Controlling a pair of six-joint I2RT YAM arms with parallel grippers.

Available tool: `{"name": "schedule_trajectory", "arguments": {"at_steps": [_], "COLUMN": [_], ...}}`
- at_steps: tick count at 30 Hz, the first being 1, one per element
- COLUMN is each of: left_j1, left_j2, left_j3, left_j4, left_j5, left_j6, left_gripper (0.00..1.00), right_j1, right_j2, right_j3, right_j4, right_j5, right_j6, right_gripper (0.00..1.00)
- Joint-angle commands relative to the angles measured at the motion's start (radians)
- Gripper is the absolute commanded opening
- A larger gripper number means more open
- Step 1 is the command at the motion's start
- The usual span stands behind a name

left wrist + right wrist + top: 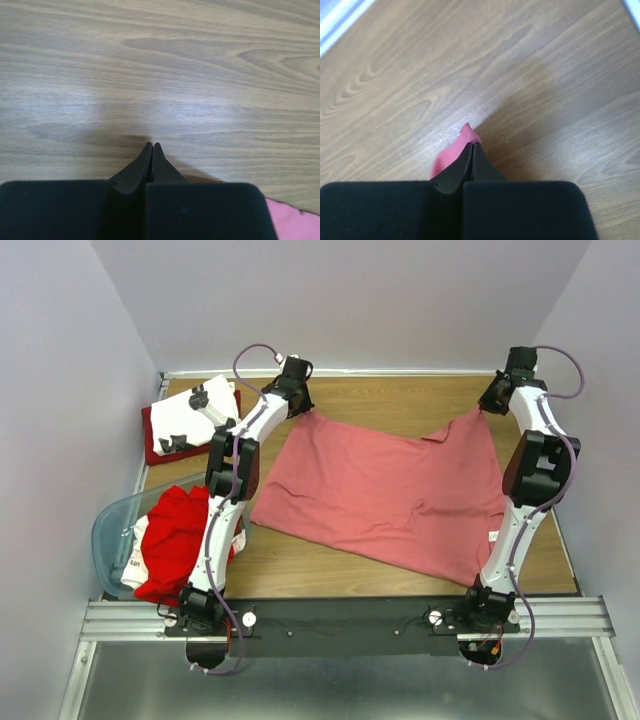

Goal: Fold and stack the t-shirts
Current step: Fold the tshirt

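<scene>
Between the tips of your right pincer a tongue of the salmon-pink shirt pokes out, so it is clamped on that far corner, with the bare wooden table ahead of it. Your left pincer is pressed tight too, but no cloth shows at its tips. Pink lies just behind it to its right, and from above the shirt's other far corner runs up to it, so you cannot tell whether it has a bite. Behind both pincers the shirt spreads, wrinkled, toward the arm bases. Left of the left pincer a white shirt with black prints lies on a dark red shirt. Further behind, under the left arm, a pale-blue tub holds a bright red shirt and a white one, spilling over its rim
</scene>
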Motion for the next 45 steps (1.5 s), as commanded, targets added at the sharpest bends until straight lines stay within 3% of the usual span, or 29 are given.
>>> {"name": "schedule_trajectory", "arguments": {"at_steps": [1,9,19,27,40,45], "left_j1": [0.0,0.001,0.0,0.001,0.003,0.006], "left_j2": [-0.037,-0.216,-0.427,-0.572,-0.737,-0.789], "left_j3": [0.034,-0.182,-0.502,-0.719,-0.947,-1.019], "left_j4": [0.053,0.191,0.34,0.374,0.392,0.392], "left_j5": [0.078,0.109,0.15,0.069,-0.072,-0.063], "left_j6": [-0.047,-0.037,0.011,0.083,0.146,0.135], "left_gripper": [0.0,0.0,0.0,0.0,0.0,0.0], "right_j1": [-0.029,-0.035,-0.033,-0.033,-0.033,-0.033], "right_j2": [-0.049,-0.174,-0.509,-0.77,-1.054,-1.132], "right_j3": [0.039,-0.057,-0.433,-0.723,-0.842,-0.901], "right_j4": [-0.03,-0.032,-0.032,-0.096,-0.348,-0.411], "right_j5": [-0.053,-0.122,-0.199,-0.214,-0.148,-0.13], "right_j6": [-0.008,-0.038,-0.028,0.022,0.064,0.088], "right_gripper": [0.0,0.0,0.0,0.01,0.0,0.0]}}
